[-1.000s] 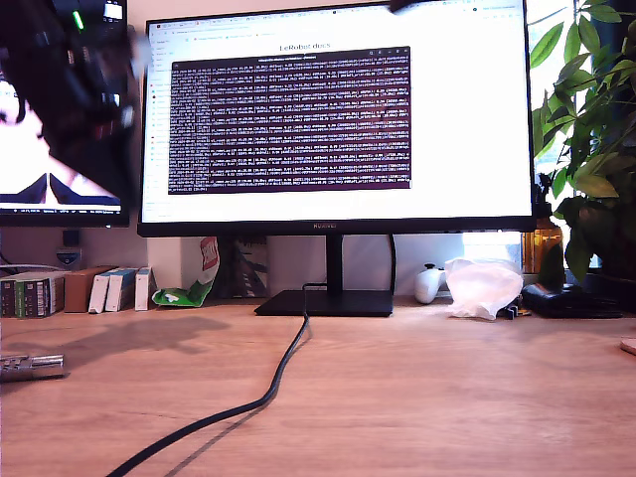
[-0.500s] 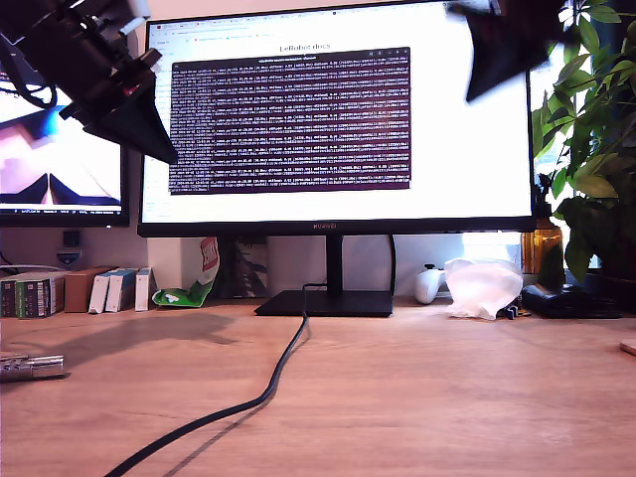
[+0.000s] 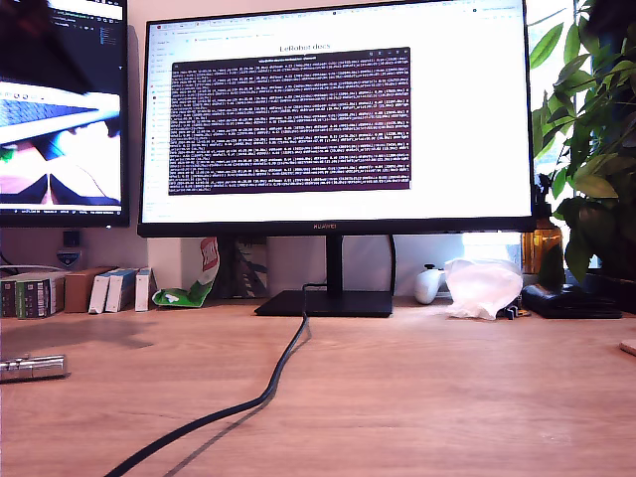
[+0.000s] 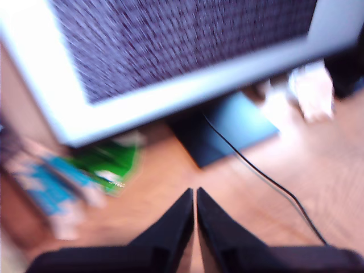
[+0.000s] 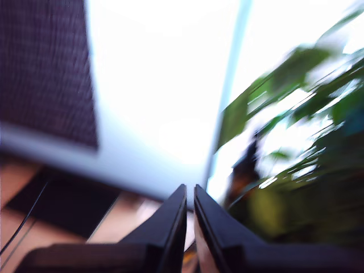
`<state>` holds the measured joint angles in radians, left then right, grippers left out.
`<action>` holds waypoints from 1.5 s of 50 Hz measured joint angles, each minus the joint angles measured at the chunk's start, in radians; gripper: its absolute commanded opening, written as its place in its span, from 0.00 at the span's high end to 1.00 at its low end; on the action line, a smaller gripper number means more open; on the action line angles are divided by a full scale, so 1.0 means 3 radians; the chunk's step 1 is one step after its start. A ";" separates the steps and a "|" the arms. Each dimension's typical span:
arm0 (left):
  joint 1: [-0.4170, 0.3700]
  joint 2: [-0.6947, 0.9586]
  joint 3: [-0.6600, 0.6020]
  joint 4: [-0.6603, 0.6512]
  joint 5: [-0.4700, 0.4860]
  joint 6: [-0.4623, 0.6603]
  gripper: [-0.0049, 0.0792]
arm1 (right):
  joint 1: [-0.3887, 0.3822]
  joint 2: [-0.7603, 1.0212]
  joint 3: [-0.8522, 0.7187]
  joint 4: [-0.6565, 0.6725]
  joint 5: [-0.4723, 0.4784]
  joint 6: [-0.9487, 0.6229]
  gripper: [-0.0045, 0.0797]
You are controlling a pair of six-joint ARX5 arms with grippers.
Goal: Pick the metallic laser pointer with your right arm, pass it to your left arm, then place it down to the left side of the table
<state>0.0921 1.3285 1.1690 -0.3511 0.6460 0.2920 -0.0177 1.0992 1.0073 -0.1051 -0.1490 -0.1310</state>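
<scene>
The metallic laser pointer (image 3: pixel 32 368) lies on the table (image 3: pixel 427 397), well off from the monitor stand (image 3: pixel 326 302) toward the exterior view's left. A black cable (image 3: pixel 260 397) runs forward from that stand. Small boxes (image 3: pixel 75 290) and a white bag (image 3: pixel 482 286) flank it. My first gripper (image 4: pixel 194 196) and my second gripper (image 5: pixel 189 192) both have their jaws pressed together, empty.

I work at an office desk: two monitors (image 3: pixel 333 119) stand along the wooden desktop's (image 3: pixel 447 397) back edge, with a potted plant (image 3: pixel 591 139) and small boxes (image 3: pixel 60 291).
</scene>
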 measured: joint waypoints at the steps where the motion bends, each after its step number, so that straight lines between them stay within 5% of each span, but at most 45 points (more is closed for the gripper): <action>1: 0.0037 -0.0066 -0.0066 0.0043 0.0011 -0.0003 0.96 | -0.0018 -0.0038 -0.0024 0.0013 -0.0004 0.0001 0.96; 11: 0.0290 -0.0608 -0.0673 0.0477 0.0098 -0.0264 0.96 | -0.0071 -0.0322 -0.0336 0.0179 -0.0015 0.0126 0.96; 37: 0.0200 -0.1577 -0.1428 0.0994 0.0032 -0.0624 0.96 | -0.0203 -0.1633 -0.1425 0.0763 0.0001 0.0100 0.96; 55: -0.0095 -0.2225 -0.1736 0.0861 0.0282 -0.0715 0.96 | -0.0267 -0.2480 -0.1976 0.0921 0.0029 0.0252 0.96; 75: -0.0137 -0.3343 -0.2435 0.0839 -0.0165 -0.0776 0.96 | -0.0266 -0.3258 -0.2118 0.0678 0.0080 0.0350 0.96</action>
<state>0.0509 0.3256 0.4385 -0.0994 0.5964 0.0593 -0.0975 0.1219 0.3717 0.0982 -0.1249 -0.0261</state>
